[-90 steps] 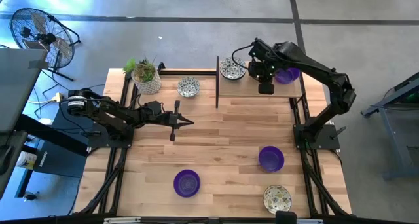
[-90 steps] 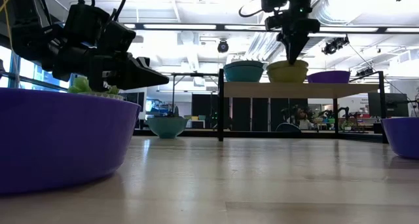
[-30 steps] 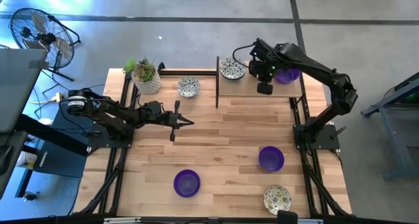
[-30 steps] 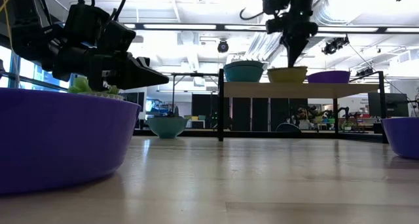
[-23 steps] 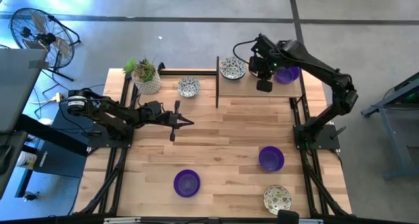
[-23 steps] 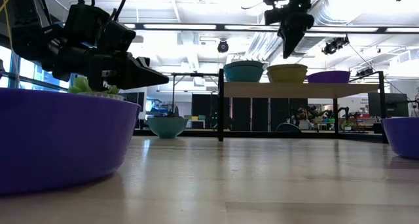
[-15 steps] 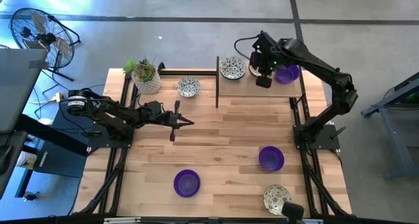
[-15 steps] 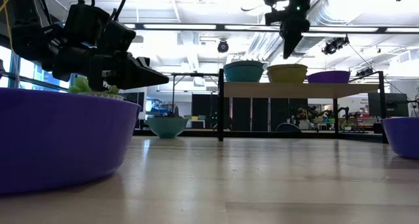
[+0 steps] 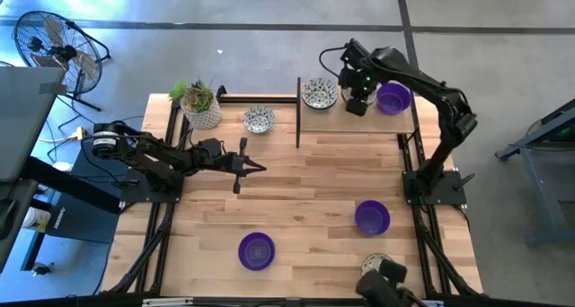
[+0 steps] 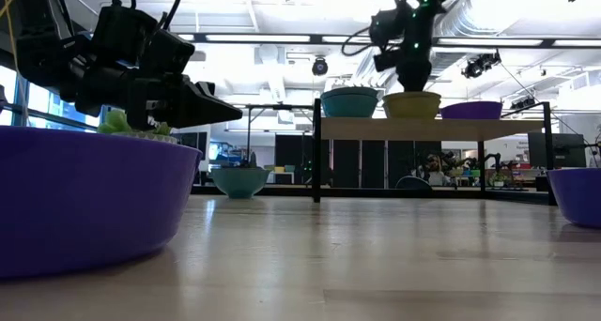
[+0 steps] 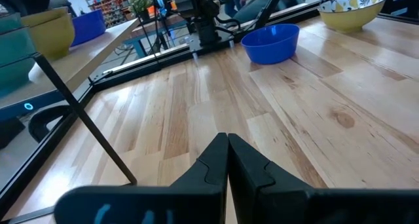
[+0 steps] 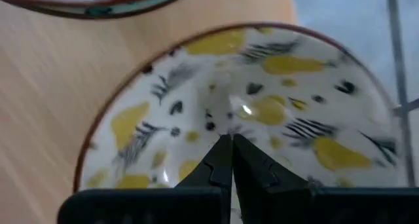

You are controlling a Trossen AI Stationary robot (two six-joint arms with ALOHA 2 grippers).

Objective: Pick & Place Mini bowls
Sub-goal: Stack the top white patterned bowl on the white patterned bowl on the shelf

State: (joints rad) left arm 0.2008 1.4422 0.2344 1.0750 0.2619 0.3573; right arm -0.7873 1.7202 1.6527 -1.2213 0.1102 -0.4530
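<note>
On the raised shelf (image 9: 355,120), upright patterned bowl (image 12: 249,112), seemingly round, below right gripper (image 12: 229,160).

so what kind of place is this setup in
Likely a large indoor lab or workshop: a bare concrete floor around the wooden table, a floor fan beside it, and exposed ceiling ducts and strip lights overhead.

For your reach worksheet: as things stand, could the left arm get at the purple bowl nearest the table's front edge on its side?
Probably yes. The left gripper hangs shut over bare wood, and nothing stands between it and that purple bowl.
</note>
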